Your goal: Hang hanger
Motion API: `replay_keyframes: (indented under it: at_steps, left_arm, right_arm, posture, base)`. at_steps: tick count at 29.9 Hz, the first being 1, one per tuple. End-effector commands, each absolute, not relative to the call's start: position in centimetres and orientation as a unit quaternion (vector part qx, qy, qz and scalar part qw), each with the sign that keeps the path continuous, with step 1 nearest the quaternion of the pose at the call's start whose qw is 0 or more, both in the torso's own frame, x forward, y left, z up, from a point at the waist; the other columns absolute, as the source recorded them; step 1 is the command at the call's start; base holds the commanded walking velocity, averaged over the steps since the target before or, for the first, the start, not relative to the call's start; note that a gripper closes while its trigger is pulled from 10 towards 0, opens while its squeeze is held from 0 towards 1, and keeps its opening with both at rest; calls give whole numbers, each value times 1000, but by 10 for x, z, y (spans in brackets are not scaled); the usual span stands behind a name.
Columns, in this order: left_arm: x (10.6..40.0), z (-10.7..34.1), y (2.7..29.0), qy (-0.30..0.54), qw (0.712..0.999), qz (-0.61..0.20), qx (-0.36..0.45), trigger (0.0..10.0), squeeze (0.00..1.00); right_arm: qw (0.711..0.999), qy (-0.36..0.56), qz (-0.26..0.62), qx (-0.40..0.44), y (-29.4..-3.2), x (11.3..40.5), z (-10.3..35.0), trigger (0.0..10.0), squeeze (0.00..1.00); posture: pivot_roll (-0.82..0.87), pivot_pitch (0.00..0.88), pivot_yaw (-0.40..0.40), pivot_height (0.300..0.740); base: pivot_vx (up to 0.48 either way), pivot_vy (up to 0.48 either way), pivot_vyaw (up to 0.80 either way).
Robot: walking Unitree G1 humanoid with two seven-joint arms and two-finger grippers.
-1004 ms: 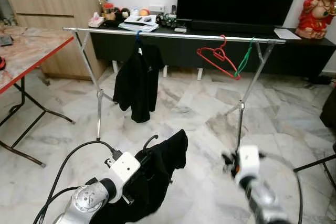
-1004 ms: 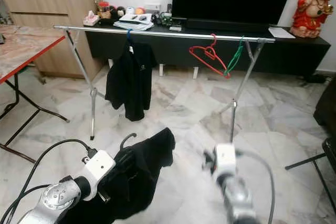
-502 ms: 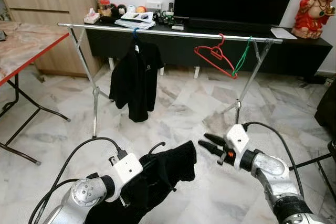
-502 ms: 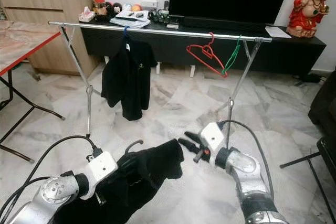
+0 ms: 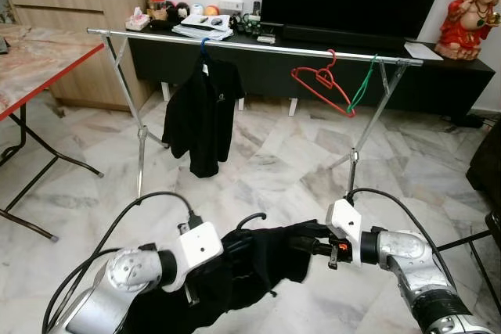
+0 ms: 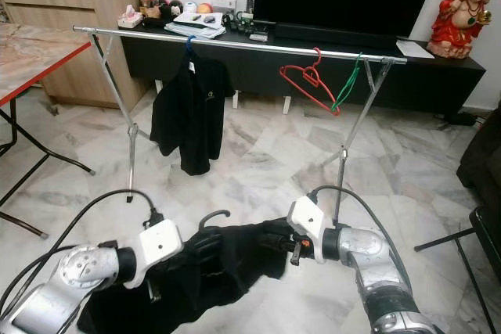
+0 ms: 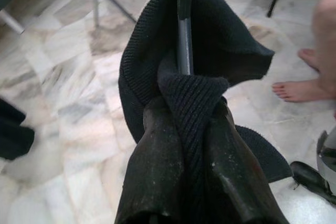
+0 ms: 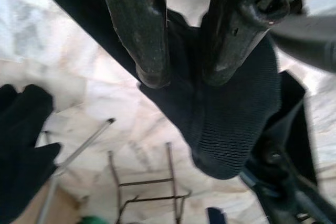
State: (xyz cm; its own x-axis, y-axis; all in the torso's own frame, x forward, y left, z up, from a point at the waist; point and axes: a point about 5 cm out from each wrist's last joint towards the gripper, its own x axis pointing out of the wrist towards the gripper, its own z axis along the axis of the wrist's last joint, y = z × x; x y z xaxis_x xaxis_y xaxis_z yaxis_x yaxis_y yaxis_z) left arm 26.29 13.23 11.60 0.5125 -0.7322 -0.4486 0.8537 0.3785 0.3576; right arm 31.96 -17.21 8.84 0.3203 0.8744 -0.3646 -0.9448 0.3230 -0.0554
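The black garment (image 5: 250,267) wraps the hanger (image 5: 249,220) so that just its hook and a short length of rod stand clear of the cloth, and whether it is held between the fingers of the right gripper (image 5: 307,242) cannot be judged. In the left wrist view knit cloth bunches between the fingers (image 7: 157,166) of the left gripper (image 7: 184,114). A person's bare foot (image 7: 302,90) is cut off at the picture's edge.
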Motion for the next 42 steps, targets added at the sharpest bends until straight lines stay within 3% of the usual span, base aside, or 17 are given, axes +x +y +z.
replay_keyframes:
  at_steps: [1,2,3,5,10,12,16,23,25,29,42]
  left_arm:
    - [262,121,127,93,805,-505,298,10000,0]
    - [262,121,127,93,805,-505,298,10000,0]
    - [262,118,127,102,793,-511,315,10000,0]
    - [261,114,125,106,789,-513,323,10000,0]
    - [262,113,120,101,792,-510,321,10000,0]
    - [266,119,116,86,798,-504,319,10000,0]
    - [273,126,115,70,804,-494,324,10000,0]
    - [283,148,108,31,808,-487,330,10000,0]
    - [284,153,105,23,804,-489,337,10000,0]
    - [281,150,104,28,800,-496,335,10000,0]
    - [277,141,100,43,793,-505,338,10000,0]
  right_arm:
    - [777,144,597,-142,-173,319,93,10000,0]
    - [777,144,597,-142,-173,319,93,10000,0]
    - [763,143,614,-141,-173,317,95,10000,192]
    - [766,135,612,-142,-173,320,99,10000,1000]
    - [774,110,607,-143,-173,324,109,10000,1000]
    - [758,96,626,-159,-170,322,112,10000,0]
    - [747,101,638,-159,-171,320,111,10000,0]
    - [768,98,599,-206,-172,327,111,10000,0]
    - [795,60,561,-221,-170,336,120,10000,0]
    - [813,29,543,-206,-168,342,132,10000,0]
    - [791,28,586,-174,-170,336,131,10000,0]
  posture:
    - [125,0,-90,740]
    - [125,0,-90,740]
    - [127,0,-94,740]
    - [125,0,-96,740]
    - [118,0,-97,740]
    - [119,0,-102,740]
    - [126,0,-109,740]
    - [133,0,-118,740]
    - [136,0,-124,740]
    - [134,0,-126,740]
    - [128,0,-129,740]
  base:
    - [0,0,0]
    - [0,0,0]
    - [0,0,0]
    - [0,0,0]
    - [0,0,0]
    - [0,0,0]
    - [0,0,0]
    - [0,0,0]
    - [0,0,0]
    - [0,0,0]
    - [0,0,0]
